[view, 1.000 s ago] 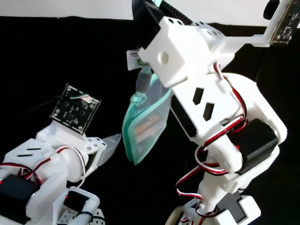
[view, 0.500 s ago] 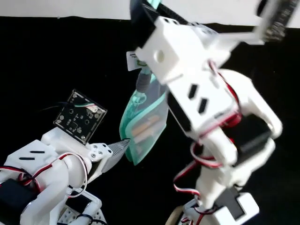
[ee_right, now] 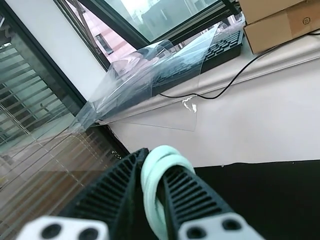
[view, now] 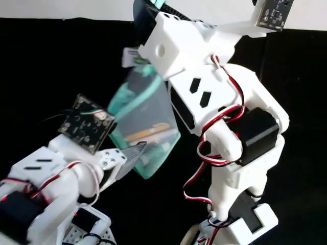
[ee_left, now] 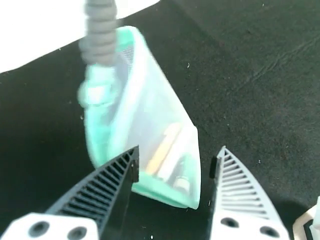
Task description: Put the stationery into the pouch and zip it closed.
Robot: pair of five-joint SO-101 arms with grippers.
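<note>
The translucent pouch [view: 145,120] with teal edges hangs tilted in the air above the black table. Stationery [view: 145,133] lies in its lower end, an orange pen [ee_left: 164,148] among it. High at the back, my right gripper [view: 146,11] is shut on the pouch's mint loop [ee_right: 156,186]; the right gripper [ee_right: 159,165] pinches the loop between both fingers. A grey cord [ee_left: 101,35] hangs at the pouch's top. My left gripper [ee_left: 177,152] is open, one finger on each side of the pouch's lower corner. The left gripper [view: 137,153] sits at the pouch's bottom edge.
Black cloth [view: 46,61] covers the table, with a white wall behind. The right arm's body [view: 240,153] and base stand close to the pouch's right. The left arm's camera board [view: 87,123] sits just left of the pouch. A windowsill with a keyboard [ee_right: 220,47] and boxes lies beyond.
The right arm has turned to the left and the pouch has swung out leftward, tilting. The left gripper has risen toward the pouch's lower edge.
</note>
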